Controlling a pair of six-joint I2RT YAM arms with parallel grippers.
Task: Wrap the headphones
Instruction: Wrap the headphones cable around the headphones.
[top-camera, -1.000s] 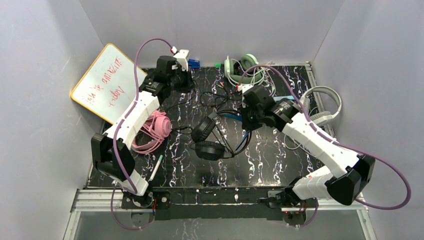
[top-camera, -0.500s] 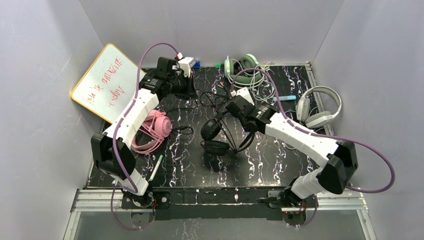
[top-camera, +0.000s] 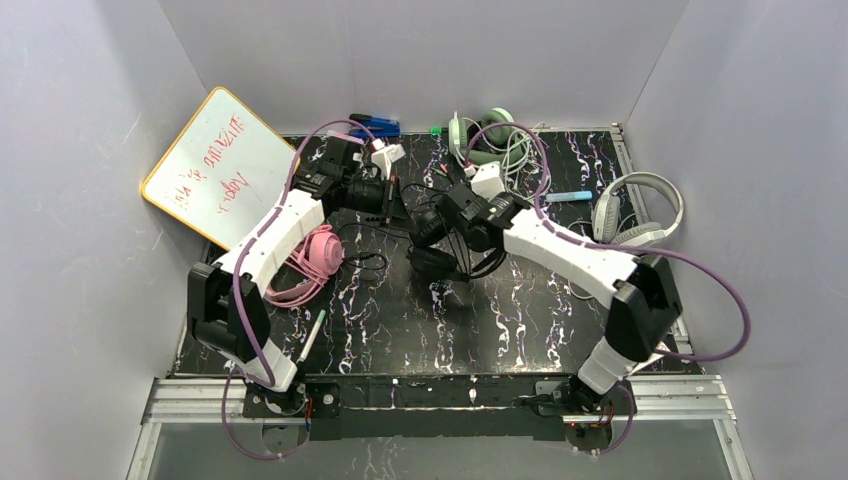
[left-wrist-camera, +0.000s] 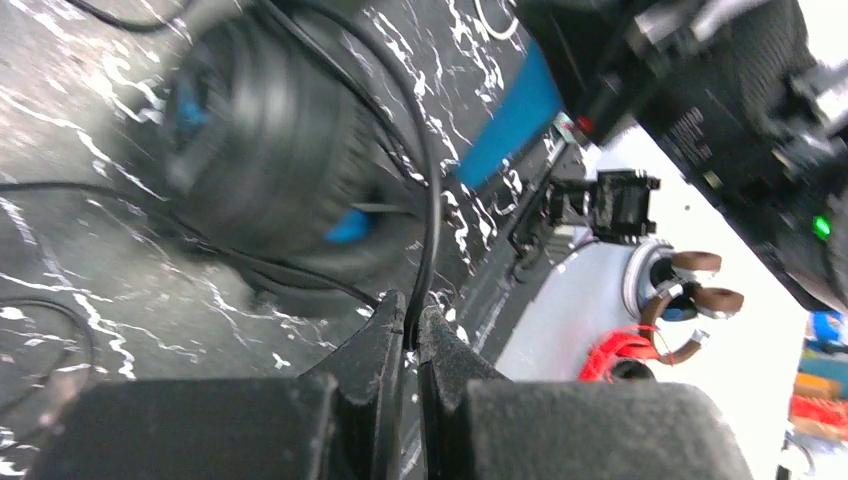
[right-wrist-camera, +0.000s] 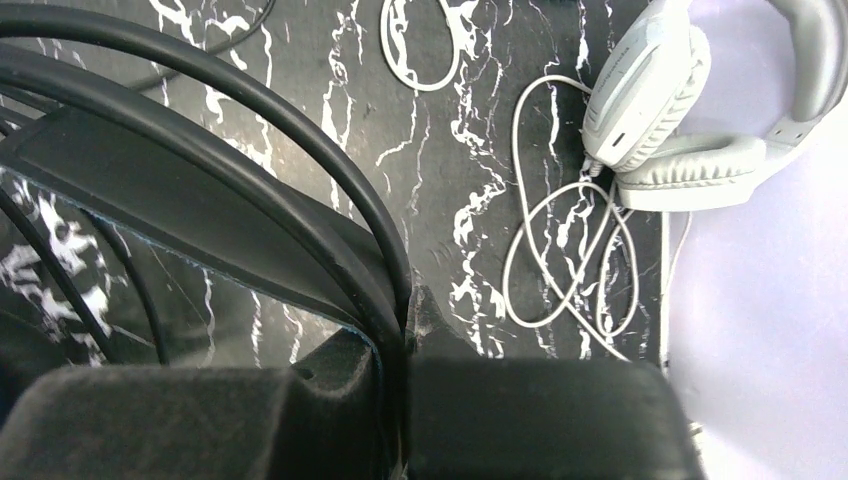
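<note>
The black-and-blue headphones (top-camera: 437, 243) hang in the middle of the table, cups (left-wrist-camera: 262, 140) close in the left wrist view. My right gripper (top-camera: 470, 228) is shut on their black headband (right-wrist-camera: 200, 210), which runs up from between the jaws (right-wrist-camera: 398, 330). My left gripper (top-camera: 397, 197) is shut on their thin black cord (left-wrist-camera: 430, 190), pinched between the fingertips (left-wrist-camera: 412, 322). The pink headphones (top-camera: 308, 258) lie at the left beside my left arm. The white-grey headphones (top-camera: 636, 213) lie at the right edge, with their white cord (right-wrist-camera: 570, 255) looped on the table.
A green-white headset (top-camera: 487, 135) with cords lies at the back. A whiteboard (top-camera: 215, 165) leans on the left wall. A pen (top-camera: 311, 334) lies front left. A blue marker (top-camera: 572, 196) lies at the right. Blue things (top-camera: 372, 124) sit at the back edge.
My right gripper has carried the black-and-blue headphones a little toward the back. My left gripper has swung right and nearer, still pinching the cord.
</note>
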